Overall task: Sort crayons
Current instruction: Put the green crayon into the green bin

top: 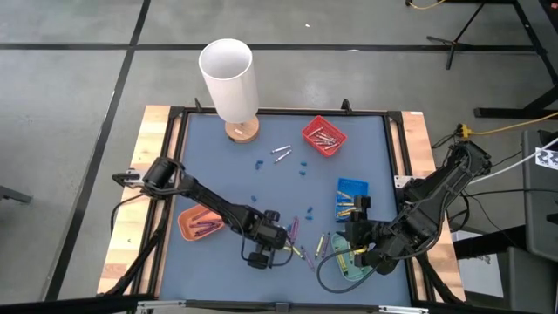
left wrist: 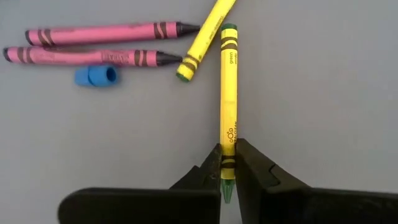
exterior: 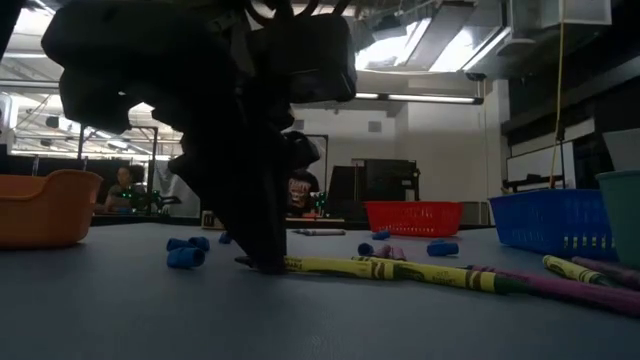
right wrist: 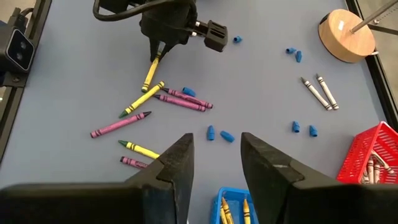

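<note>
Blue-grey table (top: 218, 174), red basket (top: 323, 136) at its far side — wooden lamp base (top: 241, 131) beside it, blue tray (top: 351, 197) nearer, orange tray (top: 200, 222) opposite, crayons (top: 296, 237) and blue bits (top: 300, 166) scattered between.

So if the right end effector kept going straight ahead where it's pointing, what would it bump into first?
Probably the two small blue bits lying on the mat just ahead of the open right end effector. Beyond them the pink crayons lie off to one side. Depth is hard to judge from here.
</note>
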Motion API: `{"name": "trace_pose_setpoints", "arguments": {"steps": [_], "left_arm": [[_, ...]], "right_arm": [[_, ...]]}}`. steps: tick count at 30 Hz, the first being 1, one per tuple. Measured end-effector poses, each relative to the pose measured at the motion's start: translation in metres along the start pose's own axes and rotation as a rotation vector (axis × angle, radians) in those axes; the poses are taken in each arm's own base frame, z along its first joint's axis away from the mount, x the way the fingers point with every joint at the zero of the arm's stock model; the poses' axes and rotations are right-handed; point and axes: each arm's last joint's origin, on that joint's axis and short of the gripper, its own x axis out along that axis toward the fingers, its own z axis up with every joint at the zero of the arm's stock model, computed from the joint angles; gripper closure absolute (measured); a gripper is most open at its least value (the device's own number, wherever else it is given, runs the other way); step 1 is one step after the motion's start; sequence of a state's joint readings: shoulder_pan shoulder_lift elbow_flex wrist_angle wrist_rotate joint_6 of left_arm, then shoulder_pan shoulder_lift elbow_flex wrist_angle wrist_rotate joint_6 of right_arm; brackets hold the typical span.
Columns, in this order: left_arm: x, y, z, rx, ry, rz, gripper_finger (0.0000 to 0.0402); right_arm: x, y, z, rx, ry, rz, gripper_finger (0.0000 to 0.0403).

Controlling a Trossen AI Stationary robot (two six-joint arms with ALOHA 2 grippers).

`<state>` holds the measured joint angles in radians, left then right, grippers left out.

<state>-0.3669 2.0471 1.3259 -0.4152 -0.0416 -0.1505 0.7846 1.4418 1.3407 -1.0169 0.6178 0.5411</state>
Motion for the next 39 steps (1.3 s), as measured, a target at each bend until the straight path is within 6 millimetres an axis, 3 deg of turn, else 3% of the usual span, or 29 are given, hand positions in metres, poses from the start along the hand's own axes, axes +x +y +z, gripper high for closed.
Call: {"name": "trace_pose_setpoints", "arguments": {"steps": [16, 24, 30, 39], "left_arm": [[-0.021, -0.001, 0.036, -0.008, -0.133, 0.015, 0.0394], [-0.036, 0.003, 0.056, 0.103, -0.221, 0.220, 0.0394], [-0.054, 0.011, 0.077, 0.066, -0.318, 0.434, 0.0394], [-0.081, 0.017, 0.104, 0.010, -0.453, 0.447, 0.0394]], "right_arm": [[0.000, 0.004, 0.007, 0.049, -0.055, 0.043, 0.0271], [0.000, 0.004, 0.007, 0.066, -0.061, 0.047, 0.0271], [-0.001, 0.006, 0.010, 0.090, -0.086, 0.062, 0.0271], [-0.001, 0.006, 0.010, 0.078, -0.087, 0.062, 0.0271]]}}
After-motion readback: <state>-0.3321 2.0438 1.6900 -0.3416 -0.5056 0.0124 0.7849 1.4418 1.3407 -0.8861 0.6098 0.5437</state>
